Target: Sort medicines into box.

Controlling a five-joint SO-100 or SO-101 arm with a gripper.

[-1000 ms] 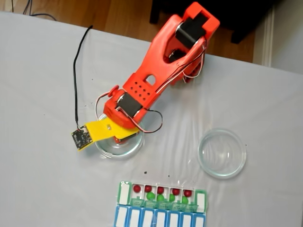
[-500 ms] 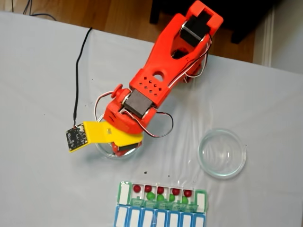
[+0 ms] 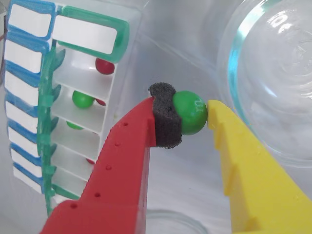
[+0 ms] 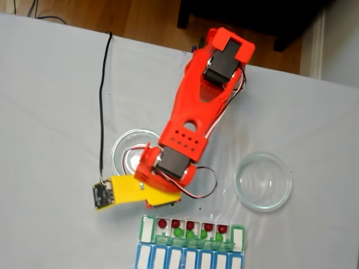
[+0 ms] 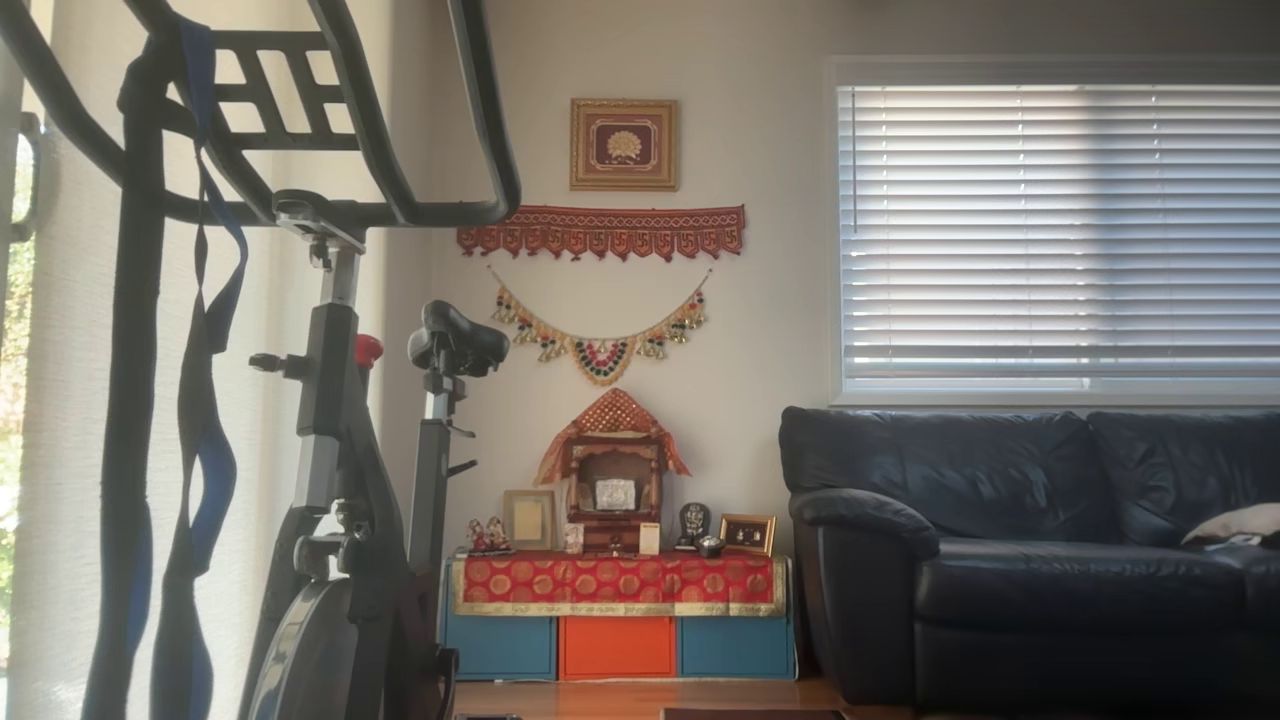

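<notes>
Nearest the bottom edge of the fixed view lies the flat white plastic pill organizer with translucent green lids and a blue row (image 4: pixel 190 246), its long axis running left to right, the green row on the far side and the blue row on the near side. 5 dark red round pills (image 4: pixel 192 226) sit in a line along its far compartments, and at least 3 bright green round pills (image 4: pixel 178 231) show just nearer, so most of the sorting looks done.

Just beyond its far left corner hovers the red and yellow two-finger gripper (image 3: pixel 194 113), clenched on 1 more bright green pill (image 3: pixel 191 113), pinched between the black foam pad (image 3: pixel 165 122) and the yellow finger. That pill is yet to be dropped, I'd say.

Farther back stand 2 clear round glass dishes, 1 partly under the arm (image 4: pixel 124 150) and 1 to the right (image 4: pixel 263 181), apparently holding no pills.
</notes>
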